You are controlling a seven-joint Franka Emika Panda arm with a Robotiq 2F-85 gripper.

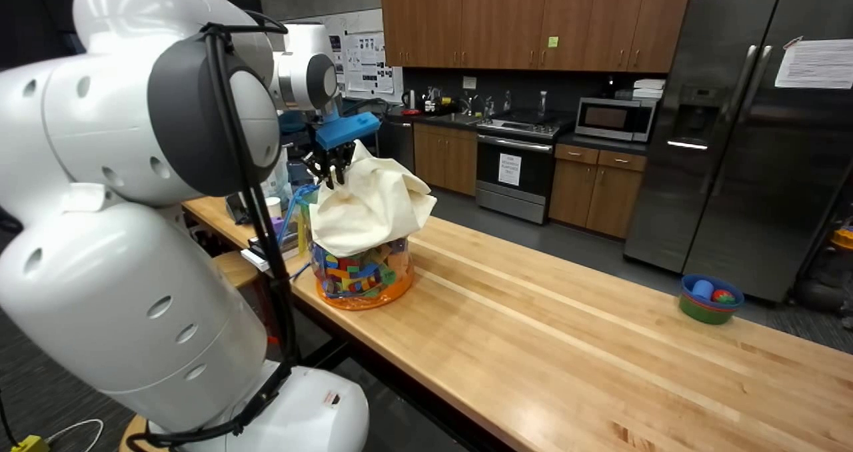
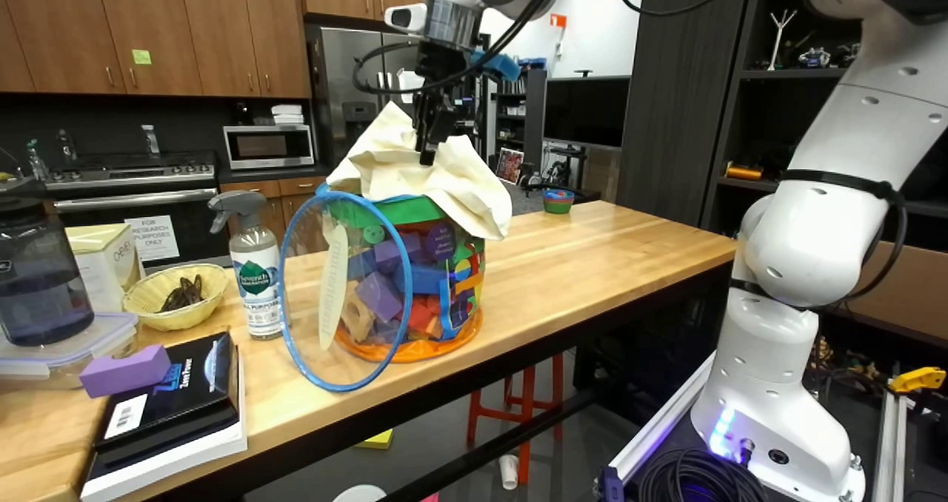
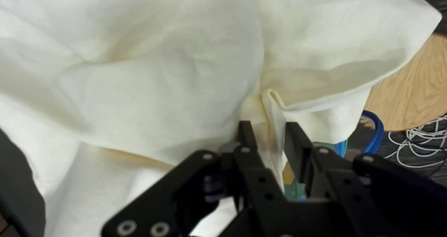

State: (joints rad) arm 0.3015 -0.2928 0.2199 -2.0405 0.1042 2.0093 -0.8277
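Note:
A cream cloth (image 1: 376, 202) lies crumpled over the top of a clear bucket (image 1: 365, 299) of coloured blocks on the wooden table. In an exterior view the cloth (image 2: 452, 183) drapes over the bucket's green rim and its orange base (image 2: 433, 352) shows below. My gripper (image 1: 335, 177) points down at the cloth; it also shows in an exterior view (image 2: 427, 155). In the wrist view the fingers (image 3: 268, 125) stand partly apart, with an upright fold of the cloth (image 3: 167, 86) between them and a gap beside the right finger. The bucket's opening is mostly hidden by the cloth.
The bucket's clear lid with a blue ring (image 2: 409, 295) hangs at its side. A spray bottle (image 2: 255, 280), a wicker basket (image 2: 144, 298), a black box (image 2: 167, 406) and a purple block (image 2: 126, 370) stand near it. Stacked bowls (image 1: 706, 312) sit at the table's far end.

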